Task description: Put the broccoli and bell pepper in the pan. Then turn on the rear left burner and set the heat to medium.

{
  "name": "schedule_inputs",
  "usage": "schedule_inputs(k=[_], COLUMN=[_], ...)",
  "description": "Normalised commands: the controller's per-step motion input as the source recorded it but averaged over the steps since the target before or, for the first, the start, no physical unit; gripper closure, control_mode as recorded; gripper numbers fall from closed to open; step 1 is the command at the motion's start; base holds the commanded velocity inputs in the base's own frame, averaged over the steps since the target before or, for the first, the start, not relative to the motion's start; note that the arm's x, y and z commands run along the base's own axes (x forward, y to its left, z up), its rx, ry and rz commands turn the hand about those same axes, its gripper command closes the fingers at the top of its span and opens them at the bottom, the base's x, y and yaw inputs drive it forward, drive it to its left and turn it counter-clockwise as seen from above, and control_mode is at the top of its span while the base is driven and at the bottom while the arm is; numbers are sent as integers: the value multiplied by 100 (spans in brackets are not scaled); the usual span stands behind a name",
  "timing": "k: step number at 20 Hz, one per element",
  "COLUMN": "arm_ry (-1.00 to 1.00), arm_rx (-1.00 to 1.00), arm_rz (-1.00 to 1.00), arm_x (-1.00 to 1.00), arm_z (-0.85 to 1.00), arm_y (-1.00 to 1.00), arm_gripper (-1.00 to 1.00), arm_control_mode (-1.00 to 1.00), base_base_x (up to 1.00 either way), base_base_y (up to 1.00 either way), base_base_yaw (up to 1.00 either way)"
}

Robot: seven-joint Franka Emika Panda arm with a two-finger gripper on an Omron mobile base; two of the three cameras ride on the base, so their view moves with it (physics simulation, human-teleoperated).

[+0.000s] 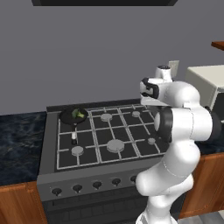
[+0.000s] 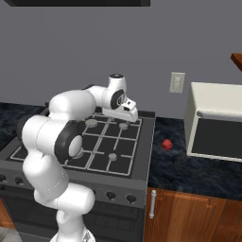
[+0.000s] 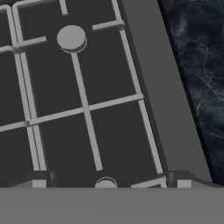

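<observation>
The pan point(image 1: 72, 117), a small black skillet, sits on the rear left burner with its whitish-tipped handle toward the front. The broccoli point(image 1: 78, 114) lies inside it. The bell pepper point(image 2: 167, 144), small and red, rests on the dark counter right of the stove, to the left of the microwave. My gripper point(image 2: 128, 117) hangs above the right side of the stove point(image 1: 48, 144), pointing down, far from the pan and left of the pepper. It is open with nothing between its fingers. The hand view looks down on the grates, a burner cap point(image 3: 71, 37) and the stove's right edge.
A white microwave point(image 2: 215, 124) stands on the counter point(image 2: 189, 165) right of the stove. Several knobs point(image 1: 96, 184) line the stove's front panel. Grey burner caps dot the grates. A wall outlet point(image 2: 177, 82) sits behind the counter.
</observation>
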Motion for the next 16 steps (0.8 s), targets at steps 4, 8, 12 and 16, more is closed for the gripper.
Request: schedule_inputs(k=[4, 8, 12, 16], arm_ry=[4, 0, 2, 0], arm_rx=[-1, 0, 0, -1], arm_rz=[0, 0, 0, -1], arm_x=[-12, 0, 1, 0], arm_z=[-4, -8, -10, -34], arm_y=[-65, -78, -78, -53], arm_gripper=[-100, -100, -100, -100], arm_control_mode=[-100, -100, -100, -100], base_base_x=[0, 0, 0, 0], base_base_y=[0, 0, 0, 0], base_base_yaw=[0, 0, 0, 0])
